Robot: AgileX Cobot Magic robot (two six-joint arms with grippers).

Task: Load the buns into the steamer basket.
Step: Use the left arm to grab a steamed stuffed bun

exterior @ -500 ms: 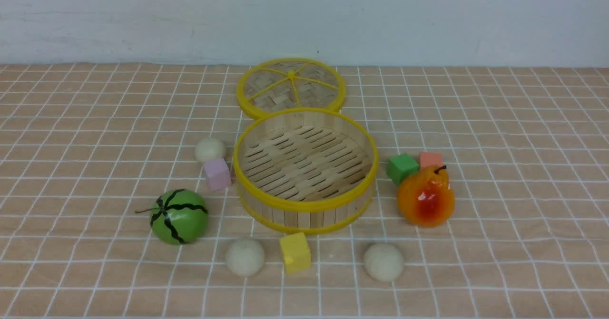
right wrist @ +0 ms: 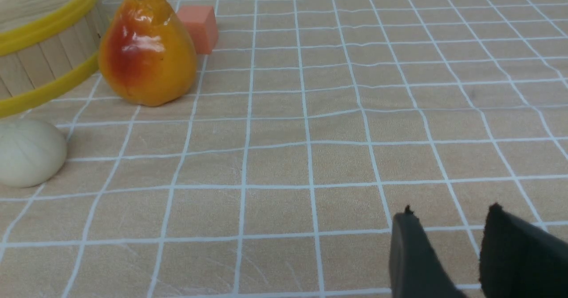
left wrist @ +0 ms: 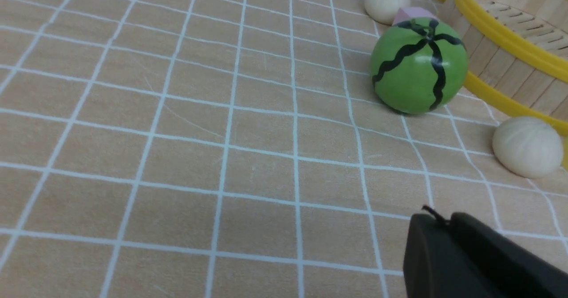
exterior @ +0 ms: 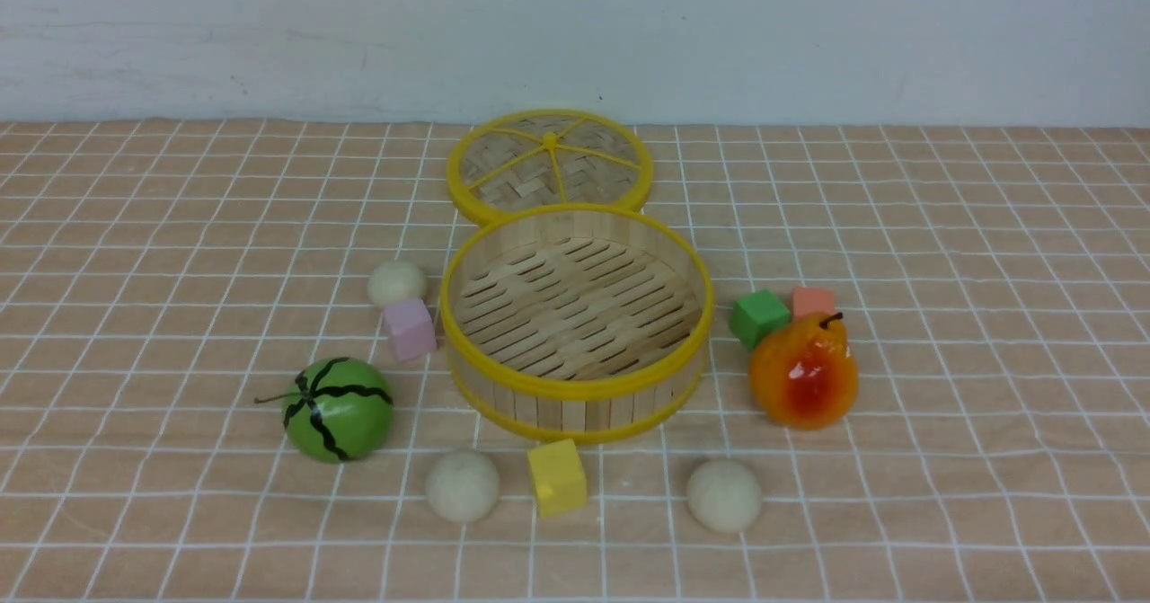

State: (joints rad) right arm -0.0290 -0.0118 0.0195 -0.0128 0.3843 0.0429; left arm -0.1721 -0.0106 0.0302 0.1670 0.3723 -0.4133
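Three smooth off-white round buns (exterior: 463,486) sit on checked cloth (exterior: 180,226) outside round yellow-rimmed bamboo steamer basket (exterior: 575,389). Left gripper (left wrist: 443,221) closed, right gripper (right wrist: 450,210) parted.

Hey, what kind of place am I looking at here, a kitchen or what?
Probably a staged practice tabletop, not a real kitchen: a checked cloth against a bare wall, toy melon and pear, and a bamboo steamer basket.

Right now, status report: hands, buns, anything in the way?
Left hand shut, right hand open, both empty. Three buns outside empty steamer basket. Pink cube close beside the far one.
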